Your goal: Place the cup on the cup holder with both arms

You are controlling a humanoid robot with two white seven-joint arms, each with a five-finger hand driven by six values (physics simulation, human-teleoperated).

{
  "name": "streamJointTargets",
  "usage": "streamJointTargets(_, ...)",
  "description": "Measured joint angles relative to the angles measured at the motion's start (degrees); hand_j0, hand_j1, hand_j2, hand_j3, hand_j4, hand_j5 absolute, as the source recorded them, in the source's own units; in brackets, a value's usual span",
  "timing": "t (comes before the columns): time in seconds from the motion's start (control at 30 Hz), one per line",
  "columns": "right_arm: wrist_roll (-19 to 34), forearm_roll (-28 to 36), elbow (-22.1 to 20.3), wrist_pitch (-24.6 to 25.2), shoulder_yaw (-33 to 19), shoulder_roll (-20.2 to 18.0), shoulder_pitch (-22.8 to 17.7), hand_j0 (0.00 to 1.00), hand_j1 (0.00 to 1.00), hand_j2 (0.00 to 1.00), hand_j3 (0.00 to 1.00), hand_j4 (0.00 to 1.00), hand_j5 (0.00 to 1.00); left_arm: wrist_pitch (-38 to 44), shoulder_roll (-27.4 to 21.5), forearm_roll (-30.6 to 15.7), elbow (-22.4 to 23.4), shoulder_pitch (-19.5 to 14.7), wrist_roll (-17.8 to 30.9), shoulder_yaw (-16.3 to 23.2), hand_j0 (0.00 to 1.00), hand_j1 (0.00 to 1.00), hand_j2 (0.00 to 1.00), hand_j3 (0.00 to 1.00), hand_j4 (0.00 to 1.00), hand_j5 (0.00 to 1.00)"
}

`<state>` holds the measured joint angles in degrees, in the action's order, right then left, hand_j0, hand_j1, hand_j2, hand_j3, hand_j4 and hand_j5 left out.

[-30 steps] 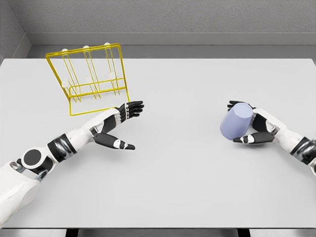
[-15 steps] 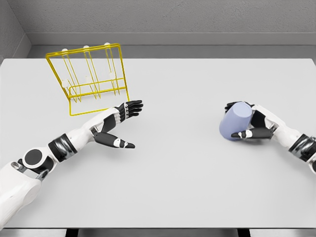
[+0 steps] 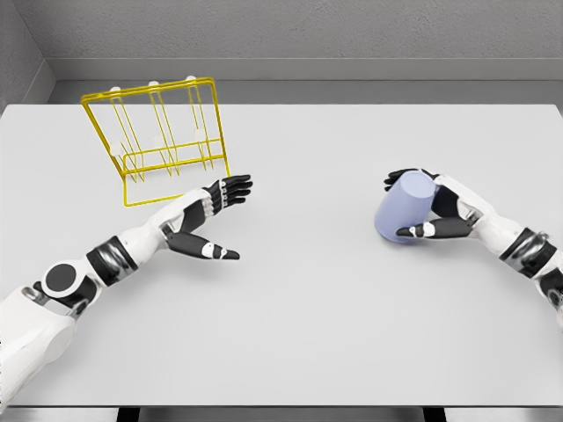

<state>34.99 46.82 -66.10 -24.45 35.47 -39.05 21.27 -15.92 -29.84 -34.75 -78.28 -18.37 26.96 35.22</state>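
A lavender cup [image 3: 403, 208] sits tilted at the right of the table, its round base facing up and toward me. My right hand [image 3: 420, 204] is shut on it, fingers behind its far side and thumb [image 3: 431, 230] across its near side. A yellow wire cup holder [image 3: 164, 140] with white-tipped pegs stands at the far left. My left hand [image 3: 218, 214] hovers open just in front of the holder's near right corner, fingers spread toward the right and holding nothing.
The white table [image 3: 299, 316] fills the view, with a grey wall behind it. The table's far edge runs just behind the holder.
My right hand has closed round the cup and carried it a little to the left and away from me. The left hand has hardly moved.
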Motion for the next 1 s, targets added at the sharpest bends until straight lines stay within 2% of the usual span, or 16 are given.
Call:
streamJointTargets(0.4, 0.01, -2.51, -3.88, -0.01, 0.82, 4.80, 0.18, 0.74, 0.74, 0.74, 0.74, 0.74, 0.74, -0.78, 1.08, 0.12, 1.04, 0.00, 1.18, -0.76, 1.00, 1.00, 1.00, 1.00, 1.00, 1.00)
streamJointTargets(0.7, 0.01, -5.05, -4.49, 0.08, 1.72, 9.38, 0.62, 0.74, 0.74, 0.74, 0.74, 0.74, 0.74, -0.83, 3.20, 0.23, 2.95, -0.18, 1.24, -1.57, 1.00, 1.00, 1.00, 1.00, 1.00, 1.00)
streamJointTargets(1.0, 0.00, -8.16, -3.96, 0.72, 2.40, 13.26, 1.67, 0.74, 0.74, 0.74, 0.74, 0.74, 0.74, -0.87, 6.86, 3.91, 6.09, 0.09, 1.17, -4.26, 1.00, 1.00, 1.00, 1.00, 1.00, 1.00)
